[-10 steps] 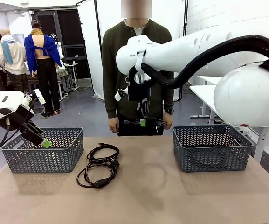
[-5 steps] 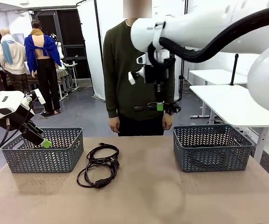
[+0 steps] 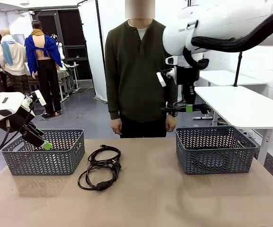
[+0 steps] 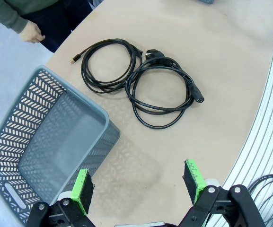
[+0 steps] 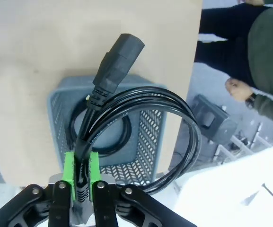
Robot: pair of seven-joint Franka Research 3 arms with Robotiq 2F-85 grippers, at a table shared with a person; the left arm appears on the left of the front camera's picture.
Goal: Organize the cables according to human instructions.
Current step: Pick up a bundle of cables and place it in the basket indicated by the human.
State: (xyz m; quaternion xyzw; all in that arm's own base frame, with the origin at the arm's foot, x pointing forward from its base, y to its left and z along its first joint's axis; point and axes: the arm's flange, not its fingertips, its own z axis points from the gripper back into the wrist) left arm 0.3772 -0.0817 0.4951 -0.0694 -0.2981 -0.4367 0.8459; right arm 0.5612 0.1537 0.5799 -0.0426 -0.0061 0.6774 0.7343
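Note:
Two black cables (image 3: 100,167) lie as overlapping coils on the table's left-middle; the left wrist view shows one coil (image 4: 109,65) with a small plug and a second coil (image 4: 161,92) with a thick plug. My left gripper (image 3: 46,144) hovers open over the left basket's near edge, its green pads (image 4: 83,185) wide apart with nothing between them. My right gripper (image 3: 189,108) hangs high above the right basket (image 3: 216,149), shut on a third coiled cable (image 5: 151,142) near its plug (image 5: 120,56). Another cable coil (image 5: 77,124) lies inside that basket (image 5: 148,124) below.
The left basket (image 3: 44,152) stands at the table's left, its inside bare in the left wrist view (image 4: 13,142). A person (image 3: 137,75) stands at the far edge with both hands hanging down. A white table (image 3: 240,101) stands behind the right basket.
My right arm has carried the held cable to the right and a little upward, from in front of the person to above the right basket. The left arm has stayed still.

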